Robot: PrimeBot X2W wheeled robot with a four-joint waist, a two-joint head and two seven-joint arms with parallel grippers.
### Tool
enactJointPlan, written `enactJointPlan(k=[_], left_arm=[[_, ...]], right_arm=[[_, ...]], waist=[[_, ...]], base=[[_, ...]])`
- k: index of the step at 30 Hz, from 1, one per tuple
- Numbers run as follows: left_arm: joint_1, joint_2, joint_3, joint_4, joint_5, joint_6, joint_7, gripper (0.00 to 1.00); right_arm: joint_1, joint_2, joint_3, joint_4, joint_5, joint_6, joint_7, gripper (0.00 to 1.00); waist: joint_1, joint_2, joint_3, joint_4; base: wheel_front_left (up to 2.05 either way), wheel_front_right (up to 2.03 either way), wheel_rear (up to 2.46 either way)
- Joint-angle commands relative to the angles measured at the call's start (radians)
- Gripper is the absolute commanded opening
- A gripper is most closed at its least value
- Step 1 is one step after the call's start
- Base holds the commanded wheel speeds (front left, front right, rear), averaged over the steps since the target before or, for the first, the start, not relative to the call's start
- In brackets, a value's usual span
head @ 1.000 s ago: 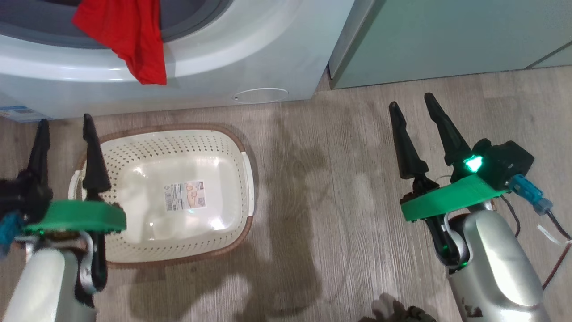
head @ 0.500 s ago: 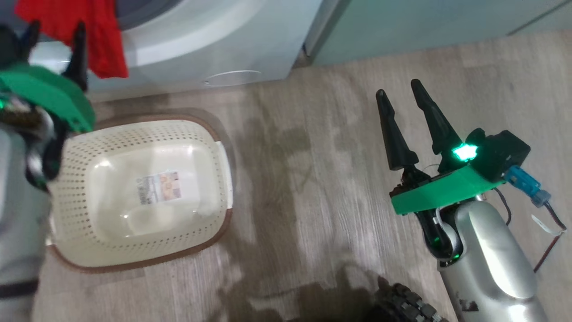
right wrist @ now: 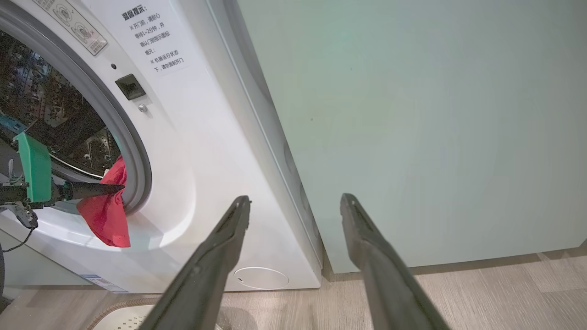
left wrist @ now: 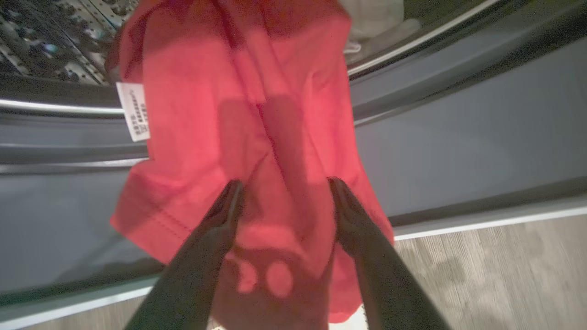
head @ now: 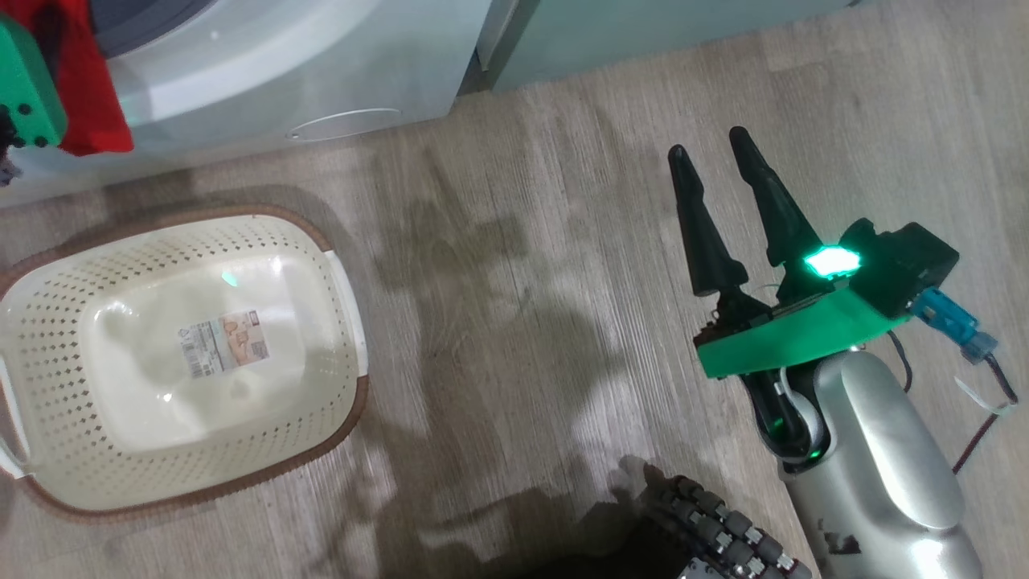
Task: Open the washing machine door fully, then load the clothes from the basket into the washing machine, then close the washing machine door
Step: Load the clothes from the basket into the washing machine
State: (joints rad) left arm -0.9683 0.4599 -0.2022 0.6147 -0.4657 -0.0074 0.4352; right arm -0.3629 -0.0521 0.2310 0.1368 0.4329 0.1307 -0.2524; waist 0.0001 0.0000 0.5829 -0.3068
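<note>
A red garment (left wrist: 257,114) with a white tag hangs out of the steel drum (left wrist: 55,41) over the grey gasket (left wrist: 458,133) of the white washing machine (right wrist: 192,160). My left gripper (left wrist: 285,182) is open, its fingertips spread just in front of the hanging fabric. The right wrist view shows that left gripper (right wrist: 120,187) level with the cloth (right wrist: 103,215) at the drum mouth. The cream basket (head: 48,354) stands on the floor with just its paper label inside. My right gripper (head: 706,141) hovers open over bare floor, holding nothing. The washing machine door is out of view.
A pale green cabinet (right wrist: 412,114) stands hard against the washer's right side. The small round flap (right wrist: 261,277) sits low on the washer front. A knobbly dark wheel (head: 723,531) shows at the bottom of the head view. Wood-look floor (head: 522,281) lies between basket and right arm.
The head camera has swung right, sliding the scene left. My left arm moved from beside the basket to the red garment at the drum mouth. The right gripper stayed open.
</note>
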Motion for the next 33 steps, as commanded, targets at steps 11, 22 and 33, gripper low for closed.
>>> enactJointPlan(k=[11, 22, 33], left_arm=[[-0.111, 0.089, 0.029, 0.071, -0.039, 0.004, 0.169, 0.0], [-0.187, 0.122, 0.08, 0.032, -0.025, 0.03, -0.052, 0.0], [-0.298, 0.159, 0.156, 0.075, -0.017, 0.073, -0.32, 0.0]], right_arm=[[-0.007, 0.002, 0.032, -0.04, 0.029, 0.0, -0.009, 1.0], [-0.013, 0.002, 0.046, -0.064, 0.049, 0.0, -0.009, 1.0], [-0.012, 0.002, 0.066, -0.092, 0.067, 0.0, -0.009, 1.0]], waist=[[-0.0001, 0.0, 0.011, -0.031], [-0.0001, 0.0, 0.053, -0.061], [-0.0001, 0.0, 0.149, -0.126]], base=[[0.0, 0.0, 0.0], [0.0, 0.0, 0.0], [0.0, 0.0, 0.0]])
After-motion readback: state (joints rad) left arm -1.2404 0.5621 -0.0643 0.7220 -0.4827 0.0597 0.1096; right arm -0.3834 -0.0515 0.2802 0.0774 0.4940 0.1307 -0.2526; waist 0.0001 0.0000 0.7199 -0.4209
